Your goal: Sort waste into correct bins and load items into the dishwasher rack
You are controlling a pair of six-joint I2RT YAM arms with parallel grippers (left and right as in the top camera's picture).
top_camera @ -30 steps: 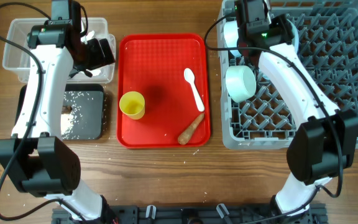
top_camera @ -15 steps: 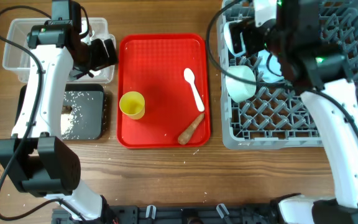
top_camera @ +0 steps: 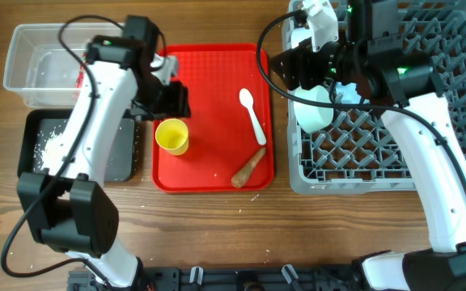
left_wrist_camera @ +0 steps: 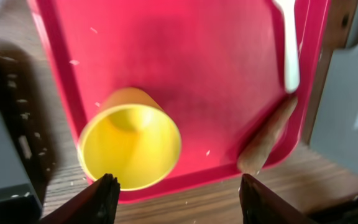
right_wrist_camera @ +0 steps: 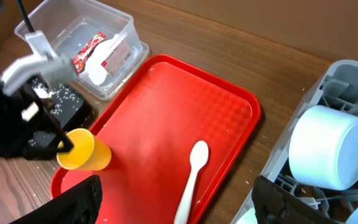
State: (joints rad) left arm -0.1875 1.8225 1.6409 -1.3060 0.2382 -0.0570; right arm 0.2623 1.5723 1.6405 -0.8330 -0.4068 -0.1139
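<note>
The yellow cup [top_camera: 171, 136] stands on the red tray [top_camera: 209, 73], with the white spoon [top_camera: 252, 115] and the carrot-like piece [top_camera: 249, 166] to its right. My left gripper [top_camera: 172, 103] is open and empty just above the cup; in the left wrist view the cup [left_wrist_camera: 129, 146] sits near the left finger of the gripper [left_wrist_camera: 178, 186]. My right gripper [top_camera: 295, 69] is open and empty over the rack's left edge, and its wrist view [right_wrist_camera: 176, 199] shows the spoon [right_wrist_camera: 192, 171] below. A light blue bowl [top_camera: 314, 107] lies in the grey rack [top_camera: 427, 105].
The clear tub [top_camera: 35, 65] at the back left holds the wrapper [right_wrist_camera: 89, 53] and tissue [right_wrist_camera: 107, 50]. The black tray [top_camera: 124, 158] in front of it holds rice grains [top_camera: 43, 141]. Loose grains lie on the wood near the red tray's front.
My left arm has swung right from the clear tub to over the red tray by the yellow cup. My right gripper has moved left from over the rack toward the tray's edge.
</note>
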